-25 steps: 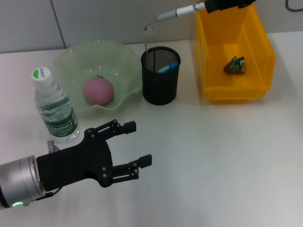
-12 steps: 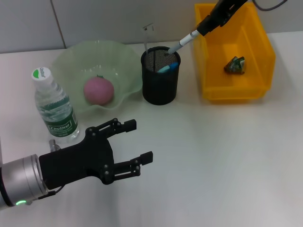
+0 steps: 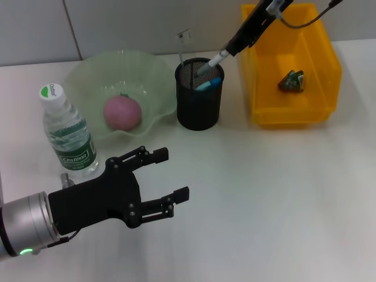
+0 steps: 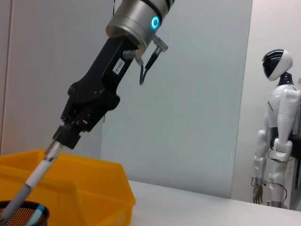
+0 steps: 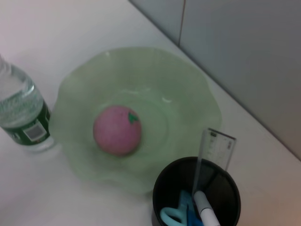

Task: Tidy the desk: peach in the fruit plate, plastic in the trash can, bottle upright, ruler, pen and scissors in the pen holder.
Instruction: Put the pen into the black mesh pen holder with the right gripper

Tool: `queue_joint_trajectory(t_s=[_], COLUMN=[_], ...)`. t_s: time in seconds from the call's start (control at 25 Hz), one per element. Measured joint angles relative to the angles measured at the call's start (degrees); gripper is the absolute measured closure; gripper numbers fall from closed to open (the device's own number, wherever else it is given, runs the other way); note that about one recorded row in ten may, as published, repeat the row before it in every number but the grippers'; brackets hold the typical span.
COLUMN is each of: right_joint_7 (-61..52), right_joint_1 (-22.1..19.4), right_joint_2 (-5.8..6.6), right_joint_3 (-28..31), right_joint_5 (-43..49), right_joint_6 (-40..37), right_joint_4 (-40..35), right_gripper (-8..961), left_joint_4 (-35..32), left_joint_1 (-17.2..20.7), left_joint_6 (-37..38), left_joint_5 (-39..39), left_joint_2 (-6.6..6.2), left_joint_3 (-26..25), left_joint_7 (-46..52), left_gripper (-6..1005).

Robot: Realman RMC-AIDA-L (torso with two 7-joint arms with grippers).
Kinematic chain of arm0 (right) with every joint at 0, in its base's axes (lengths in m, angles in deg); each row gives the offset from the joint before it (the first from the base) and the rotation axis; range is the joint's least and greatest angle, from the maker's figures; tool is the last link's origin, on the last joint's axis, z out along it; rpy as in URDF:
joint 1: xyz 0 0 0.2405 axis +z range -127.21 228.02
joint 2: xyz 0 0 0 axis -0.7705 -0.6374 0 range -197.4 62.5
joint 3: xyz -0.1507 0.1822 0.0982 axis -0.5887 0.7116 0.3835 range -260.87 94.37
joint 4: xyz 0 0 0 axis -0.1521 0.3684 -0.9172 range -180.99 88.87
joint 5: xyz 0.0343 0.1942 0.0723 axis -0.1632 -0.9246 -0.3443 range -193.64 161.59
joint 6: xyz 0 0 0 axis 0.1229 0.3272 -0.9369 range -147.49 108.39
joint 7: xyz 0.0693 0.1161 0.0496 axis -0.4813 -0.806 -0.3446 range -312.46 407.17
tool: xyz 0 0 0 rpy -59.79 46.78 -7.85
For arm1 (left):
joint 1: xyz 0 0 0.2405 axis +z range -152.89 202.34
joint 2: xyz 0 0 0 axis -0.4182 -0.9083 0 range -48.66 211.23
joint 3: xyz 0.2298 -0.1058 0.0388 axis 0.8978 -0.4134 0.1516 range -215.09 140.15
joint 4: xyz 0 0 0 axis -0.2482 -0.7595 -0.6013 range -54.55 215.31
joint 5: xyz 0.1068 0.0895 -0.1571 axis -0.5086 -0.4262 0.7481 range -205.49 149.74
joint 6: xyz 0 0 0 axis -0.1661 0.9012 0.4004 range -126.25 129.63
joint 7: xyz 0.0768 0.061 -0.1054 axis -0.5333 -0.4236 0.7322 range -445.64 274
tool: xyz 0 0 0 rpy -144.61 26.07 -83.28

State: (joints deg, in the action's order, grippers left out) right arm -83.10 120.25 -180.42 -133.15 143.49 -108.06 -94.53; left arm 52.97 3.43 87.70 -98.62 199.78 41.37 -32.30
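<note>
- Lowering the pen [image 3: 214,59] is where your right gripper [image 3: 235,44] stands: clamped on its upper end, above and behind the pen holder [image 3: 200,103], long axis slanting down so the tip sits just inside the rim.
- Your left gripper [image 3: 164,183] hangs wide open and empty over the near desk [image 3: 276,194].
- Holder already has the ruler [image 5: 214,155] and blue scissors [image 5: 176,214].
- Peach [image 3: 122,112] sits in the fruit plate [image 3: 88,73], plastic [image 3: 292,80] in the trash can [image 3: 320,114], bottle [image 3: 67,134] upright.
</note>
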Motion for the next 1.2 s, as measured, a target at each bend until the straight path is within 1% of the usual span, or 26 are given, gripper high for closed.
queue_joint_trajectory(t_s=[0.16, 0.24, 0.36, 0.48, 0.56, 0.84, 0.96, 1.2], right_joint_7=[-0.1, -0.1, -0.2, -0.6, -2.3, -4.5, -5.2, -5.3], right_joint_1=[1.2, 1.4, 2.1, 2.4, 2.8, 2.8, 2.6, 2.3], right_joint_2=[-0.28, -0.33, -0.75, -0.83, -0.86, -1.05, -1.56, -2.17], right_joint_3=[-1.4, -1.5, -1.5, -1.7, -3.6, -5.0, -6.3, -6.7], right_joint_5=[0.0, 0.1, 0.4, 0.4, 0.4, 0.5, 0.6, 0.7], right_joint_6=[3.4, 4.0, 6.5, 7.4, 8.9, 9.9, 11.0, 12.2], right_joint_4=[4.2, 4.9, 7.0, 7.8, 8.9, 9.1, 8.7, 8.3], right_gripper=[753, 752, 749, 747, 745, 739, 737, 615], left_joint_4=[0.0, 0.0, 0.0, 0.0, 0.0, 0.0, 0.0, 0.0], left_joint_1=[0.1, 0.1, 0.1, 0.1, 0.3, 0.6, 0.7, 0.8], left_joint_6=[0.0, 0.1, 0.1, 0.1, 0.3, 0.4, 0.6, 1.0], left_joint_5=[0.0, 0.0, 0.0, 0.0, 0.0, 0.0, 0.1, 0.1], left_joint_2=[-0.02, -0.02, -0.02, -0.02, -0.03, -0.02, -0.02, -0.09], left_joint_3=[0.0, 0.0, 0.0, 0.0, 0.0, 0.0, -0.5, -1.1], left_joint_7=[0.0, 0.0, 0.0, 0.0, 0.3, 0.4, 0.4, 0.5], left_gripper=[167, 167, 168, 169, 169, 168, 168, 167])
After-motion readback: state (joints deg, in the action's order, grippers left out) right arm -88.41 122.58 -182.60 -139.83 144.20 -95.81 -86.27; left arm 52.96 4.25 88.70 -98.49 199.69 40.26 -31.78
